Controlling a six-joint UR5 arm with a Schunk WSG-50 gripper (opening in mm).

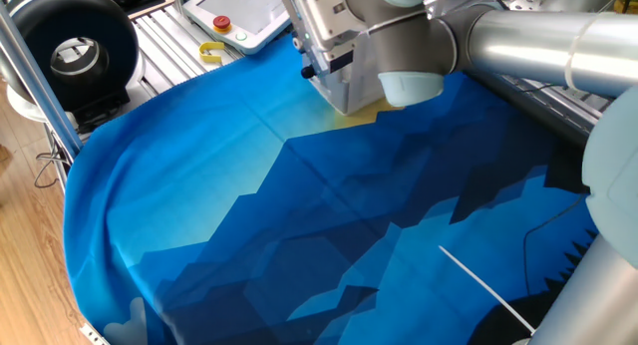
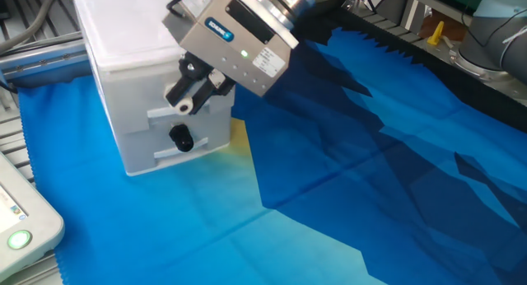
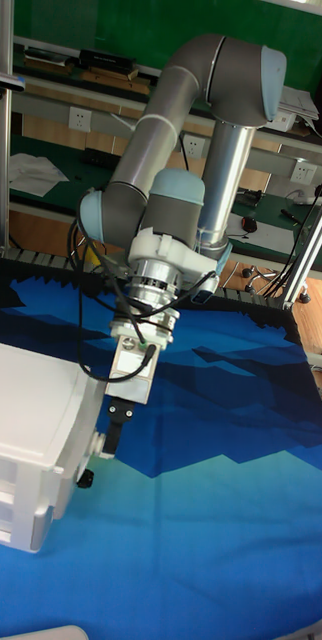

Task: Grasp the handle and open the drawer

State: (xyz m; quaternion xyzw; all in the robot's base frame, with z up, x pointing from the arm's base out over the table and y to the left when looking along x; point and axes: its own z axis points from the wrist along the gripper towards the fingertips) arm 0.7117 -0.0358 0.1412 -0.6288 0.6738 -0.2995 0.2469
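The drawer is a pale boxy unit at the far left of the blue cloth; it also shows in the tall fixed view. In one fixed view only a sliver of the drawer shows behind the arm. Low on its front sits a black knob, free of any grip. My gripper holds a white knob on the upper front just above that knob, fingers closed on it. In one fixed view the gripper covers the front.
A white pendant with a red button lies behind the drawer, a yellow piece beside it. A black reel stands at the far left. The pendant's corner lies near the cloth's edge. A white cable crosses the cloth.
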